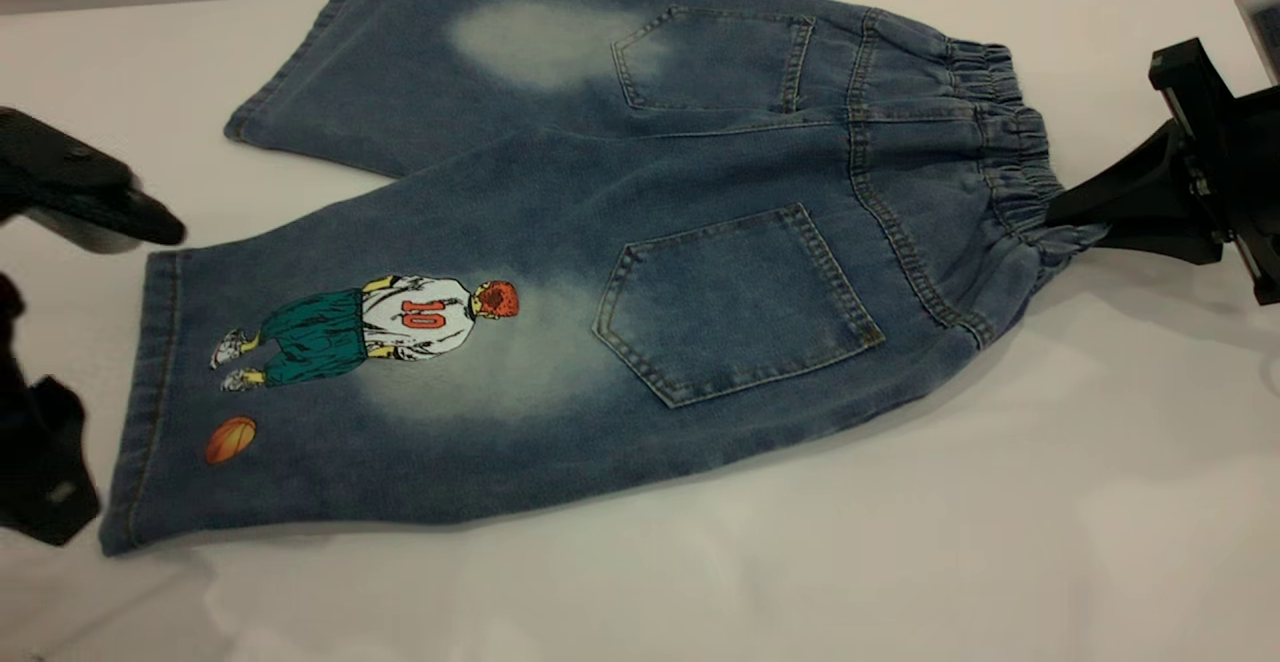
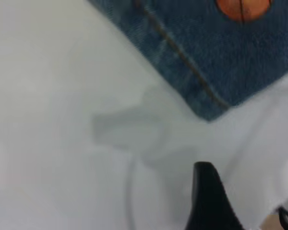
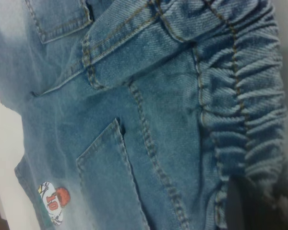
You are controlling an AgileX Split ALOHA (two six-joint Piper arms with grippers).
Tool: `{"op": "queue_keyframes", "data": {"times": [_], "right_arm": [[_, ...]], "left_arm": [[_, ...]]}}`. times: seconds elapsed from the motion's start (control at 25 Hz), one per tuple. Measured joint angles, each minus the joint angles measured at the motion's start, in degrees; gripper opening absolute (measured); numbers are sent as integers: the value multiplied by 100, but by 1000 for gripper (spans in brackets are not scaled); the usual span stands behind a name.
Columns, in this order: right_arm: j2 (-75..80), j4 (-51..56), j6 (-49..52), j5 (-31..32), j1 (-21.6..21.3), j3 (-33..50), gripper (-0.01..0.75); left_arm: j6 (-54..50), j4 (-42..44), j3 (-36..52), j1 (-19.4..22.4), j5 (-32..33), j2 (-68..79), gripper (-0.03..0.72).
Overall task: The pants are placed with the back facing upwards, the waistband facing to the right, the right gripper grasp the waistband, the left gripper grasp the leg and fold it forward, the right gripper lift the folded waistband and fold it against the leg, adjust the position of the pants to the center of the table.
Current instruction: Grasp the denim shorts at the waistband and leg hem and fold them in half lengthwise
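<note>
Pants [image 1: 640,262] are lying flat and unfolded on the table [image 1: 1100,502], so both folds are waiting. I'm seeing the right gripper [image 1: 1075,212] pinching the waistband [image 1: 1010,142]; the left gripper [image 1: 120,222] is hovering by the leg [image 1: 330,382] hem, and I cannot tell its jaw state.

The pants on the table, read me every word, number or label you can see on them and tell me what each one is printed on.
"10": red number on the white shirt of the player print, on the leg of the pants.
Nothing else is readable: no brand tag or label shows on the pockets or the waistband, and the table carries no writing.
</note>
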Motion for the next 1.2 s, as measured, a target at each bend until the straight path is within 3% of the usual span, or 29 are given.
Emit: {"op": "queue_keyframes", "data": {"times": [0.56,1.2], "right_arm": [[0,0,-16,11,-5,0,22],[0,0,-3,22,-5,0,22]], "left_arm": [[84,412,-6,-2,-1119,1128,388],[481,412,-10,-2,-1444,1515,386]]}}
